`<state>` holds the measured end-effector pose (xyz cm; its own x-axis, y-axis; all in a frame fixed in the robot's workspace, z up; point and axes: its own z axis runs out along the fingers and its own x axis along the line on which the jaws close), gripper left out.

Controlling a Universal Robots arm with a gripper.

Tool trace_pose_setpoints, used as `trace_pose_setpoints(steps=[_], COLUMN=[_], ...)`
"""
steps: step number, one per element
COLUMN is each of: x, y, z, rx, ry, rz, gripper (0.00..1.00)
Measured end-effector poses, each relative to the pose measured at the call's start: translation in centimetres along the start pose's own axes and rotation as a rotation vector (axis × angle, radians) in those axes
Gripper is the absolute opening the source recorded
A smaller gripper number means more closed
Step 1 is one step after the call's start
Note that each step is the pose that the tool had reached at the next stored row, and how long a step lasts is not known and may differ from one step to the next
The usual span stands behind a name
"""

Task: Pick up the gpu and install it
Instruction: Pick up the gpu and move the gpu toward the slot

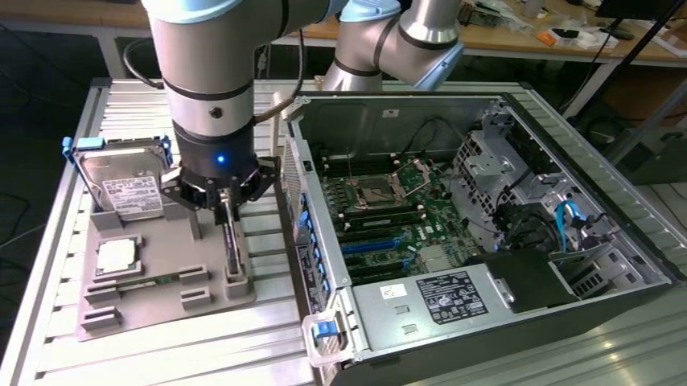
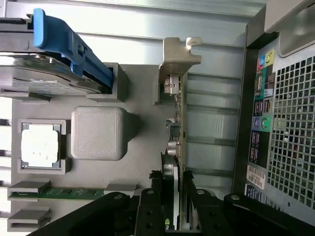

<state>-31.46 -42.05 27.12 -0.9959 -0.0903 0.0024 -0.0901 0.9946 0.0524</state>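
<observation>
Okay, my pincer (image 1: 224,211) clamped on top edge of gpu (image 1: 232,256), card standing edge-on in grey tray (image 1: 161,310) slot, lower left of exterior view, beside open PC case (image 1: 429,108). Reckon light, stiff, fragile: grip bare board edge, not components.

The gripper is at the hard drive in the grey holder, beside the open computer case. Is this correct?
Not the hard drive: the gripper is at the gpu, the thin dark card on edge in the grey holder, beside the open computer case. The exterior view shows this.
</observation>
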Motion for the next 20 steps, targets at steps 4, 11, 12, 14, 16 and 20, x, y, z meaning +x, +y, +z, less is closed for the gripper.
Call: trace_pose_setpoints(steps=[4,11,12,14,16,20], x=[0.0,0.0,0.0,0.0,0.0,0.0], y=[0.07,0.19,0.21,0.26,0.31,0.44], z=[-1.41,-3.65,-4.06,-4.93,-5.84,-8.18], rx=[0.0000,0.0000,0.0000,0.0000,0.0000,0.0001], ry=[-0.0001,-0.0001,0.0000,-0.0001,0.0001,0.0001], rz=[0.000,0.000,0.000,0.000,0.000,0.000], gripper=[0.27,0.27,0.27,0.27,0.27,0.27])
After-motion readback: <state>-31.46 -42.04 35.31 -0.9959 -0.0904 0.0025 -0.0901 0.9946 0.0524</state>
